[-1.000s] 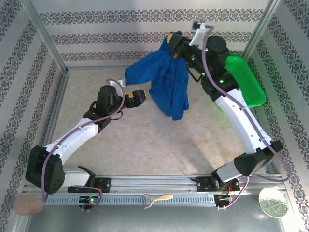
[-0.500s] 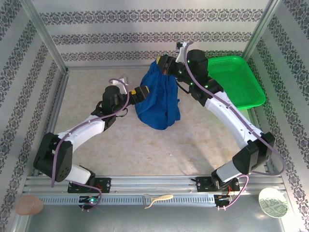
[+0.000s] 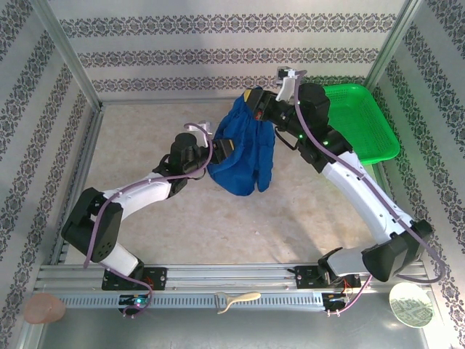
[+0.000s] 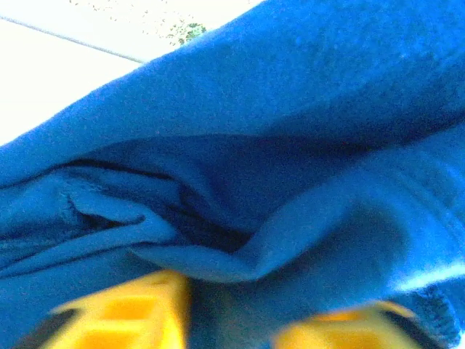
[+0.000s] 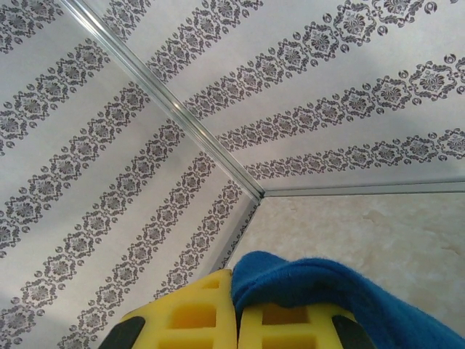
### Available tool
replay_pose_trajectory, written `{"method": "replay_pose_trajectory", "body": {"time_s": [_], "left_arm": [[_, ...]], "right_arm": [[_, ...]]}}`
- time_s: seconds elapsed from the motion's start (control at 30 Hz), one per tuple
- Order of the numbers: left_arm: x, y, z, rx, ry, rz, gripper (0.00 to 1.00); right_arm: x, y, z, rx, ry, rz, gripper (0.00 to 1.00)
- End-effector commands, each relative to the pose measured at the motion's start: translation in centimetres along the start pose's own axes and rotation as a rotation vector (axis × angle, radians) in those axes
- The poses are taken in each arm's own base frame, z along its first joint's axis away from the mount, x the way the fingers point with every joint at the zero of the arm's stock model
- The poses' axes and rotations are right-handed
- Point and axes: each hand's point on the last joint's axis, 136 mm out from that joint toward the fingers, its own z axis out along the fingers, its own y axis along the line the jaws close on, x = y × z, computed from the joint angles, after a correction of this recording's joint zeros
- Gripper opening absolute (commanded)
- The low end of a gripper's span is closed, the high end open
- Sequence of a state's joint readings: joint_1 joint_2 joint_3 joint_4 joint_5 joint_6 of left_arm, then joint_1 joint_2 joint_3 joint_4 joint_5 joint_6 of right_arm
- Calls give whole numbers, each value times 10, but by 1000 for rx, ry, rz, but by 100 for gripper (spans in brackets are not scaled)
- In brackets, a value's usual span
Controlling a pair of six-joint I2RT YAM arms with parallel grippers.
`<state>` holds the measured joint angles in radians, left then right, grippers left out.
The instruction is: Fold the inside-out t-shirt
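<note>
Royal blue t-shirt (image 3: 243, 149) hangs bunched just left of green mesh basket (image 3: 363, 116). Top pinched in right pincer (image 3: 254, 102), pads almost closed on cloth. Left pincer (image 3: 220, 149) at bundle side away from basket: pads narrowly apart around fold, seemingly not yet clamped.

Step in hand, I judge: take second hold. Catch hem or seam, not thick bunch. Then draw away from basket to spread.

Table (image 3: 145, 145) left of basket gives open room. Back wall (image 3: 182, 65) runs close behind basket.

White shells and black joints on the left arm (image 3: 138, 195) and the right arm (image 3: 360, 190), with a lilac cable (image 3: 131, 190) trailing along each. Yellow gridded pads (image 5: 192, 316) on the right gripper (image 5: 234, 283). Green lights (image 3: 299, 137) glow on that arm.
</note>
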<state>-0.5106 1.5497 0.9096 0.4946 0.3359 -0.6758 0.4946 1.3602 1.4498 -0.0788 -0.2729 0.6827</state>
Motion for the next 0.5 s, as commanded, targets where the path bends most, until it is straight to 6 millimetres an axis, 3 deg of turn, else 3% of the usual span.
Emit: {"method": "replay_pose_trajectory", "body": {"time_s": [0.0, 0.07, 0.3, 0.47], "left_arm": [[-43, -38, -14, 49, -89, 123, 0], [-68, -49, -32, 15, -154, 161, 0], [-189, -102, -125, -77, -445, 265, 0], [-246, -150, -165, -77, -540, 315, 0]], "right_arm": [[-22, 15, -24, -17, -71, -16, 0], [-28, 20, -33, -20, -78, -19, 0], [-51, 60, -61, -92, -86, -13, 0], [-61, 91, -80, -162, -76, 7, 0]]}}
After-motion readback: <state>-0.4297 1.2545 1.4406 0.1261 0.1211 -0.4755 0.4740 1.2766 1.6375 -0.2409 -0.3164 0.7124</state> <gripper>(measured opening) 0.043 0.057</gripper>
